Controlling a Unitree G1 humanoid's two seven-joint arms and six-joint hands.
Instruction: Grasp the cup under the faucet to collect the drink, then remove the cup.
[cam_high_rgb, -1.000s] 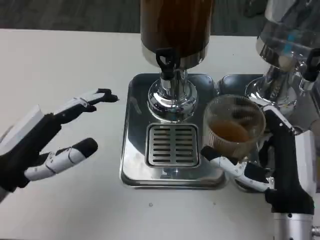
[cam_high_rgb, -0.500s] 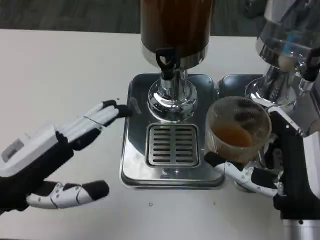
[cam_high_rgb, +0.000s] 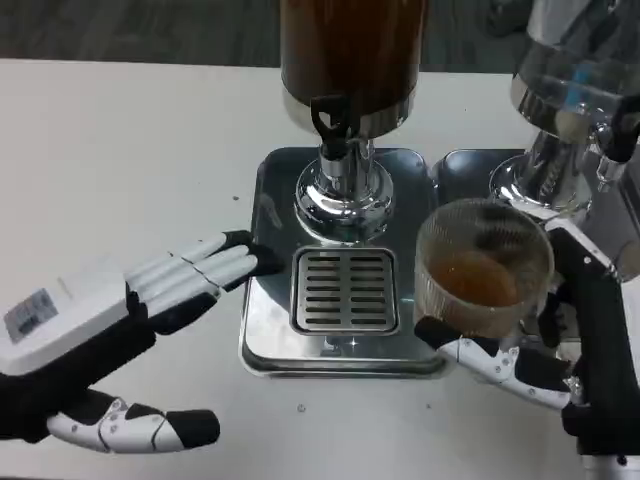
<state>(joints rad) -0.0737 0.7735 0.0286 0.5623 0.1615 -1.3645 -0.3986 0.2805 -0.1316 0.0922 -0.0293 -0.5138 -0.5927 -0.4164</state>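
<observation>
1. I see the cup (cam_high_rgb: 482, 262) upright, its long axis vertical and its mouth facing up toward my camera, with brown drink pooled in the bottom.
2. It sits off to the right of the faucet (cam_high_rgb: 331, 118), above the right edge of the drip tray (cam_high_rgb: 262, 300), in front of the second dispenser's chrome base (cam_high_rgb: 535, 180).
3. My right hand (cam_high_rgb: 560, 340) holds the cup: a white and black finger wraps under and in front of its lower wall, and the black palm rises along the cup's right side.
4. My left hand (cam_high_rgb: 110, 340) holds nothing. Its fingers are stretched out flat and pointing right, their black tips reaching the tray's left rim, while the thumb lies well apart below them, well above the table (cam_high_rgb: 120, 150).
5. A small sticker (cam_high_rgb: 28, 315) shows on the white back of the left hand; its print is too small for me to read.
6. The brown-filled drink dispenser (cam_high_rgb: 350, 50) stands at the back of the tray, the slotted grate (cam_high_rgb: 345, 290) just in front of its chrome foot.
</observation>
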